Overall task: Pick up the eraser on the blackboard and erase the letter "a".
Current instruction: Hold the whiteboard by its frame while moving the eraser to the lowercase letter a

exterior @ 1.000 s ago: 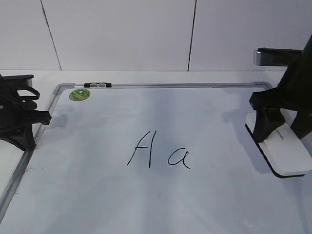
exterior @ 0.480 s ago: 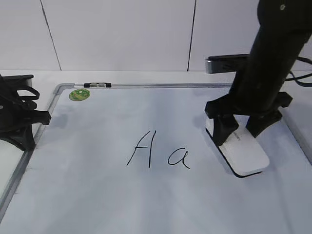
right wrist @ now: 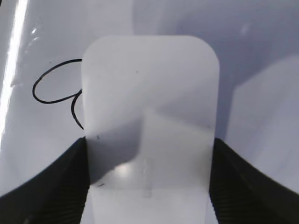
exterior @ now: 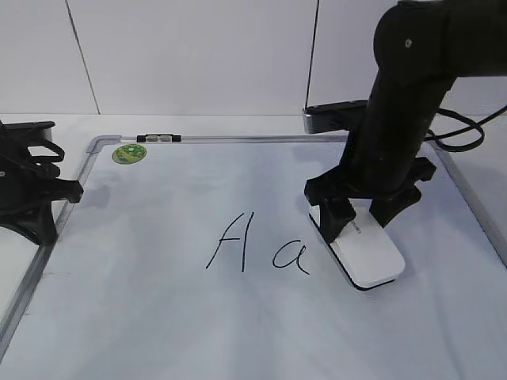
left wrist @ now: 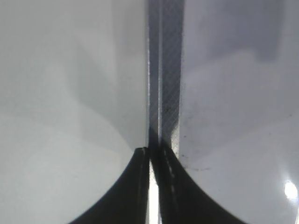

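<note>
The white eraser (exterior: 366, 253) with its black base is held above the blackboard (exterior: 238, 332), just right of the small letter "a" (exterior: 291, 257). My right gripper (exterior: 362, 215) is shut on the eraser across its width. In the right wrist view the eraser (right wrist: 149, 112) fills the space between the jaws (right wrist: 148, 177), and the letter "a" (right wrist: 56, 91) lies at its left edge, partly covered. The taller capital "A" (exterior: 230, 251) stands left of the "a". My left gripper (exterior: 47, 210) is shut and empty over the board's left frame (left wrist: 161, 84).
A round green sticker (exterior: 129, 153) and a small black-and-white clip (exterior: 158, 138) sit at the board's far-left corner. The silver frame's right side (exterior: 475, 214) runs behind the right arm. A white wall stands behind the table.
My right gripper has carried the eraser leftward above the board, from the right frame to just beside the "a". The left arm has not moved.
</note>
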### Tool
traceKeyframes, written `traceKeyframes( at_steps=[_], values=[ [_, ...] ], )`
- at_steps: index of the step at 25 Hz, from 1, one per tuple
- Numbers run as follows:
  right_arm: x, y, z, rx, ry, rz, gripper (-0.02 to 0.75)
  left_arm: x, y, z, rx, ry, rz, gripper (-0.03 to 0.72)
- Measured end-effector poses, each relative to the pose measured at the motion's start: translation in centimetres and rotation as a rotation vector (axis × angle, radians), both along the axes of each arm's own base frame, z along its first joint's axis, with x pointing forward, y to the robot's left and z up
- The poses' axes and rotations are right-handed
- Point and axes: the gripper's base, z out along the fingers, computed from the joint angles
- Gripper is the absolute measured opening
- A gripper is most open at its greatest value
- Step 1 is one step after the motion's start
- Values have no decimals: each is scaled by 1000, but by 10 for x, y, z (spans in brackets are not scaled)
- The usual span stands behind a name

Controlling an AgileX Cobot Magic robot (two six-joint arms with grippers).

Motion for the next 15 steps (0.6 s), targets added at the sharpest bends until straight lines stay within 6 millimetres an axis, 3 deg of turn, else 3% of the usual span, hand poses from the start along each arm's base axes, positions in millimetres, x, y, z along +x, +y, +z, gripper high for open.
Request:
traceKeyframes(
  at_steps=[15],
  values=[
    [9,15,-25,6,37,15,534,0,0,0,0,-1,0,18]
  ],
)
